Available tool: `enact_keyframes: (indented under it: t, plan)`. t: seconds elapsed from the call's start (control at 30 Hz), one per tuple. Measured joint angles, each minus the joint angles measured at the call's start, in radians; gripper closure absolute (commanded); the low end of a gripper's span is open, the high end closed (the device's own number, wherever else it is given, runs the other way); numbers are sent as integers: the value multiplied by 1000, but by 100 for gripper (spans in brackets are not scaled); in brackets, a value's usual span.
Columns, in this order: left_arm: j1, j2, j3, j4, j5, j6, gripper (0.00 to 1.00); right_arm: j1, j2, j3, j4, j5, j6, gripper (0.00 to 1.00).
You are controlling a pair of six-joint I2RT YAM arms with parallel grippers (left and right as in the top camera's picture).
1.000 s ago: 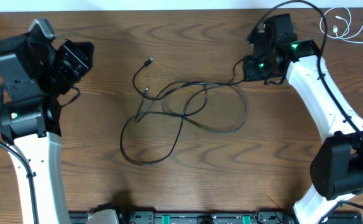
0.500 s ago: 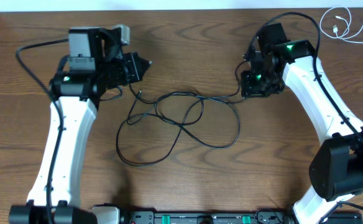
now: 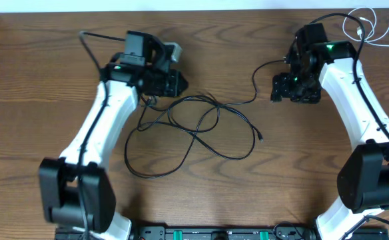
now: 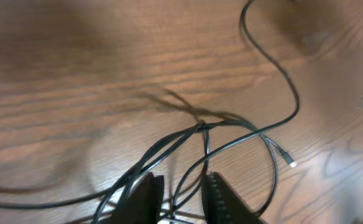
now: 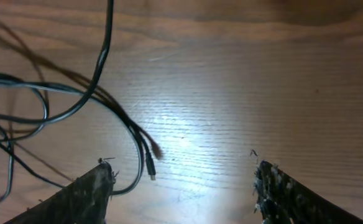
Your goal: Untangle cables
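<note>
The black cables [image 3: 193,131] lie in a loose tangle of loops mid-table, crossing at a knot [image 4: 200,126]. One plug end [image 3: 260,137] lies free on the wood to the right. My left gripper [image 3: 181,83] hovers over the tangle's upper left. In the left wrist view its jaws [image 4: 183,186] stand a little apart, with strands showing in the narrow gap. My right gripper [image 3: 279,89] is wide open [image 5: 183,168] with nothing between its fingers. One plug end lies just inside its left finger. The white cord [image 3: 360,31] is coiled at the far right corner.
A black rail with sockets [image 3: 208,233] runs along the table's front edge. The left arm's thicker black lead [image 3: 91,40] arches over the back left. The table's back edge [image 3: 194,11] meets a white surface.
My left arm swung in from the far left to over the tangle, and its jaws parted slightly. My right gripper opened, let the cable go and drew back right; that strand dropped.
</note>
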Motion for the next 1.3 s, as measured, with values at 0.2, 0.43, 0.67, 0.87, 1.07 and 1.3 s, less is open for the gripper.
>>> enact_keyframes:
  t: [0.2,0.43,0.67,0.87,1.07,1.3]
  plan:
    - [-73,105,0,82,-43,116,49,0,0,0,28,3,-1,27]
    - [-126,190,0,144,-145,203,45,0,0,-7,68,3,-1,26]
    - [-136,247,0,157,-175,261,45,0,0,-42,94,3,-1,26]
    - [-136,280,0,158,-175,270,46,0,0,-45,106,3,-1,25]
    - [-137,289,0,159,-176,274,67,0,-1,-45,114,3,-1,25]
    - [-136,289,0,165,-179,266,92,0,-1,-45,120,-8,-1,25]
